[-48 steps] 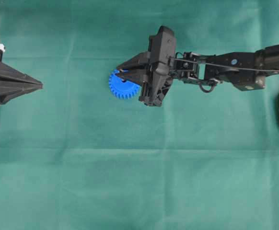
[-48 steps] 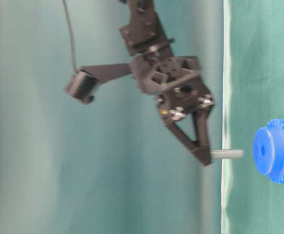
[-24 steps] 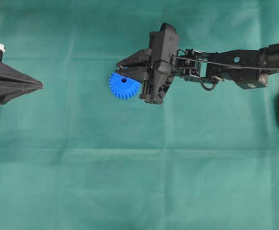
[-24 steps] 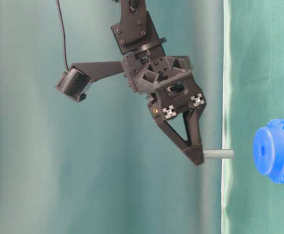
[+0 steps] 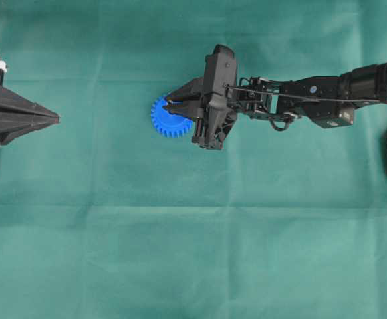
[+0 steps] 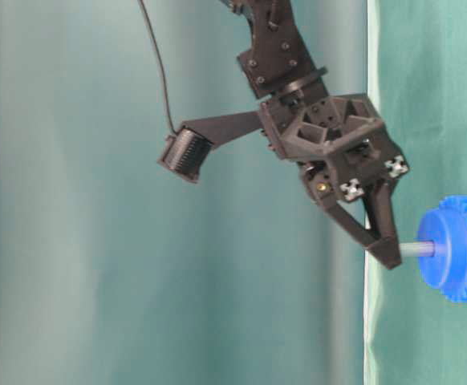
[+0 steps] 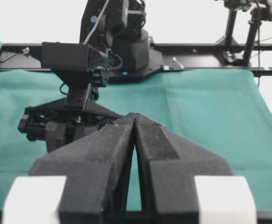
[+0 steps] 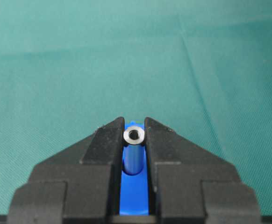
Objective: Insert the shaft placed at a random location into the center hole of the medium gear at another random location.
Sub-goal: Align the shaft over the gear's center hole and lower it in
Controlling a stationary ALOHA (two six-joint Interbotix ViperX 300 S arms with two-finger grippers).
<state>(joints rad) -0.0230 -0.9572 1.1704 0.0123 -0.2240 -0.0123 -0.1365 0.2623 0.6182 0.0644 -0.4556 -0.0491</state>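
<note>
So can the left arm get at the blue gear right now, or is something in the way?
Probably not cleanly. The right gripper sits over the medium gear, holding the shaft at its hub, so it covers much of it. The left gripper is parked far off, shut.

Covered all over by a green cloth (image 5: pixel 180 252), creased in faint straight fold lines. Lying flat on the cloth, a little above and left of its middle in the overhead view: the medium gear (image 5: pixel 167 123), bright blue, toothed round the rim, raised hub (image 6: pixel 432 249) facing away from the cloth. Beyond the far edge of the cloth from the gear, as the left wrist view shows: a black frame rail (image 7: pixel 211 46).
</note>
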